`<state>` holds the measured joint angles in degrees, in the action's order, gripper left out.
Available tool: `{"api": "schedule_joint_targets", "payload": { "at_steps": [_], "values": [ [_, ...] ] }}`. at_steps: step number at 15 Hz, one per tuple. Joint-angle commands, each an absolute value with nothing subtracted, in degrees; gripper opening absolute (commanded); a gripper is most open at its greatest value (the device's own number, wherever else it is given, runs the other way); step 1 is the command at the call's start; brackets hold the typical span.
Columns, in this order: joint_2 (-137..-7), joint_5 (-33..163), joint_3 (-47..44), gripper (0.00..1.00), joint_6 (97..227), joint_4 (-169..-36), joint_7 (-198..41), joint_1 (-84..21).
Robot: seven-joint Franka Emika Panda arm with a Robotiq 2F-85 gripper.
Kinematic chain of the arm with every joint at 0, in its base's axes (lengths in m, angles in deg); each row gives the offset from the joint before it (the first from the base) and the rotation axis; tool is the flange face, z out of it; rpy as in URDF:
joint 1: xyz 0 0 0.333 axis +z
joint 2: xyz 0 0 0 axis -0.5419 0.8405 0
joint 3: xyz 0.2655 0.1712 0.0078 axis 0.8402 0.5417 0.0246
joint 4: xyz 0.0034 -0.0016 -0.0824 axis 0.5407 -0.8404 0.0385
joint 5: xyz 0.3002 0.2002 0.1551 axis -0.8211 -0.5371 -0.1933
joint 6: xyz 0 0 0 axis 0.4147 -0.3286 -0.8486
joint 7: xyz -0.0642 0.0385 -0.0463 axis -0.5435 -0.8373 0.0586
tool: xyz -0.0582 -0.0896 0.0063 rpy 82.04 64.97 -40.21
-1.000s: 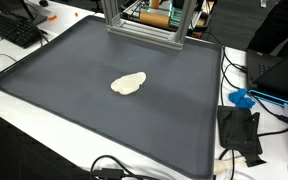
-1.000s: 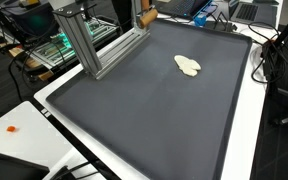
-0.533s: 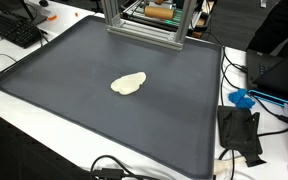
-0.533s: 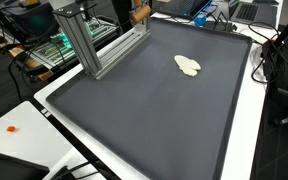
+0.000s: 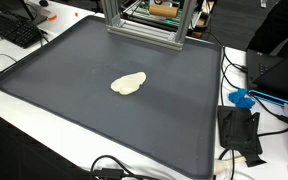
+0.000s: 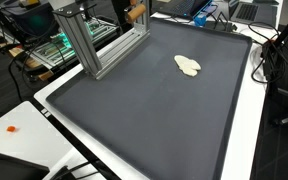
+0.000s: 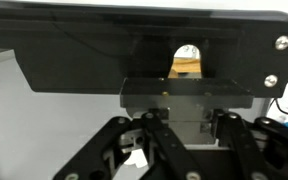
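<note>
A pale, flat dough-like lump (image 5: 128, 84) lies near the middle of a large dark mat (image 5: 74, 120); it also shows in an exterior view (image 6: 188, 66). No gripper is near it. In the wrist view my gripper's black linkages (image 7: 179, 140) fill the bottom edge, close under a dark panel with a rounded hole (image 7: 187, 52) through which something tan shows. The jaws are about half open. A tan object (image 6: 135, 12) sits behind the aluminium frame; it also shows in an exterior view (image 5: 164, 10).
An aluminium frame (image 5: 144, 25) stands on the mat's far edge, also seen in an exterior view (image 6: 89, 45). A keyboard (image 5: 12, 28), cables (image 5: 114, 170), a black device (image 5: 239, 132) and a blue item (image 5: 241, 98) lie on the white table around the mat.
The tan object behind the frame has shifted a little sideways in both exterior views. The pale lump and the mat have not moved.
</note>
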<state>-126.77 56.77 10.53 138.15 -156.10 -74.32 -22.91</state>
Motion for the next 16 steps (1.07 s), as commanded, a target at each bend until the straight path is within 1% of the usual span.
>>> {"api": "schedule_joint_targets", "payload": {
  "at_steps": [1, 16],
  "values": [
    [-130.4, 55.3, 11.7, 0.22, 137.6, -159.2, -74.1, -22.5],
    [-133.5, 54.9, 13.5, 0.22, 137.0, -162.0, -72.3, -22.0]
  ]
}}
